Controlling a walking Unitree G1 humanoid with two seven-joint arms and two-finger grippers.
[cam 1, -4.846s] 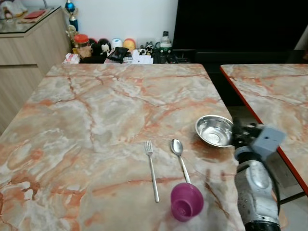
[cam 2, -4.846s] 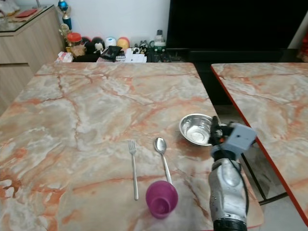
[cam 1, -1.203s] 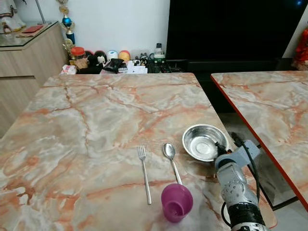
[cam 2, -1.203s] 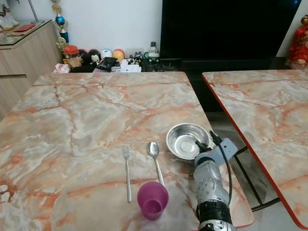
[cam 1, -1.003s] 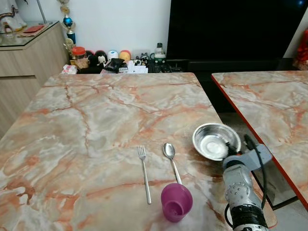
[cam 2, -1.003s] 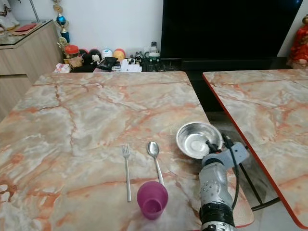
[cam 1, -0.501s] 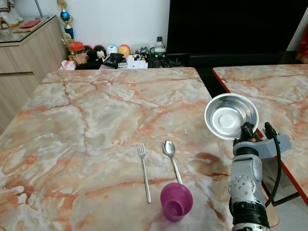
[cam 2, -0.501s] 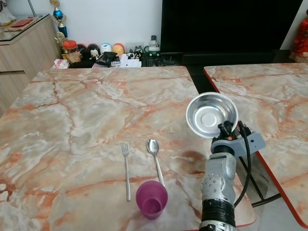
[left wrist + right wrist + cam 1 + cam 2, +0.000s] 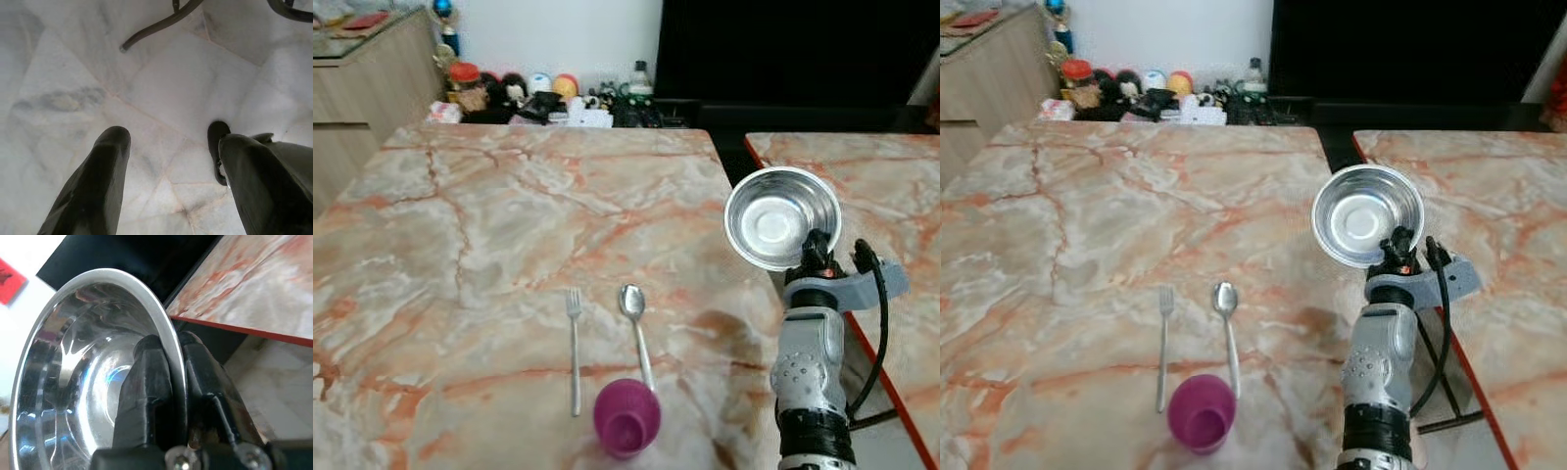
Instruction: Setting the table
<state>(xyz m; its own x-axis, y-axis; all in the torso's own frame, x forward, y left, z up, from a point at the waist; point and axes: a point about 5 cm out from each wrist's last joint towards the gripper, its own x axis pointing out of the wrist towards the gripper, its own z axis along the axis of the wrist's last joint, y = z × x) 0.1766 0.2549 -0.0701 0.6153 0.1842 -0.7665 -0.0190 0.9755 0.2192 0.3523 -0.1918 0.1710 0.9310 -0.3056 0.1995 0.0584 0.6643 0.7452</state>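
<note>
— Left eye view first: where is the bowl?

— At the right of the frame, the round shiny stainless-steel bowl (image 9: 781, 217) is held up in the air, clear of the orange-veined marble counter (image 9: 460, 225). It is tilted on edge so its hollow faces the camera, and it hangs over the counter's right edge and the gap to a second marble counter with a red edge (image 9: 891, 186) on the far right.

— What holds it?

— The right gripper (image 9: 815, 257), on a silver arm rising from the lower right. In the right wrist view its two black fingers (image 9: 146, 382) are clamped on the bowl's rim, one inside the hollow and one behind the wall.

— And the other pieces?

— They lie on the counter in the lower middle of the frame. A slim metal fork (image 9: 574, 345) and a metal spoon (image 9: 635, 328) rest side by side, handles toward the bottom, the fork on the left. A purple plastic cup (image 9: 626, 418) stands upright just below them, at the spoon's handle end.

— The left gripper?

— In the left wrist view it (image 9: 168, 147) hangs over a pale tiled floor (image 9: 186, 83), its fingers spread apart and holding nothing.

— Anything behind?

— A wooden cabinet (image 9: 362, 59) sits in the upper left, a row of small jars and toys (image 9: 509, 93) runs along the top, and a large black screen (image 9: 783, 49) stands at the upper right.
</note>
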